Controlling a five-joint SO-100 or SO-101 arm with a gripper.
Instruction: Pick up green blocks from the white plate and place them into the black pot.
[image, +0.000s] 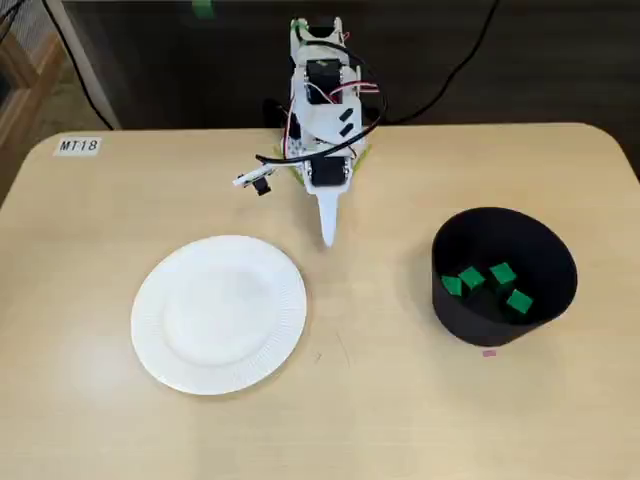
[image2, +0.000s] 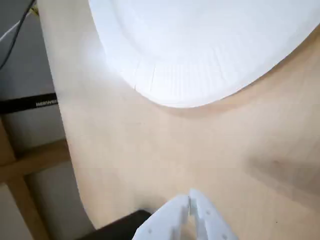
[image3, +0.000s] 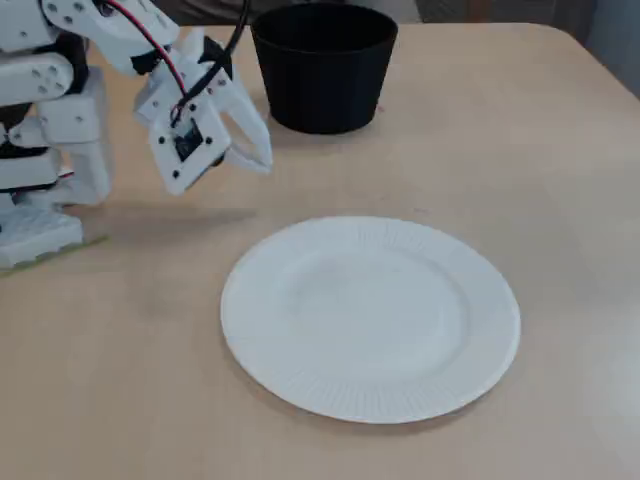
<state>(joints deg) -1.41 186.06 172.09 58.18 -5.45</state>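
Note:
The white plate (image: 218, 312) (image2: 210, 50) (image3: 370, 315) lies bare on the wooden table, with no block on it. Four green blocks (image: 490, 283) rest inside the black pot (image: 503, 277) (image3: 322, 65) at the right of a fixed view. My gripper (image: 327, 237) (image2: 190, 200) (image3: 262, 160) is shut with nothing between its fingers. It hangs low over the table near the arm's base, between plate and pot, apart from both. In the wrist view the fingertips meet just short of the plate's rim.
The arm's white base (image: 322, 110) (image3: 40, 150) stands at the table's back edge, with cables trailing behind. A label reading MT18 (image: 78, 145) is stuck at the back left corner. A small pink mark (image: 489, 352) sits on the table in front of the pot.

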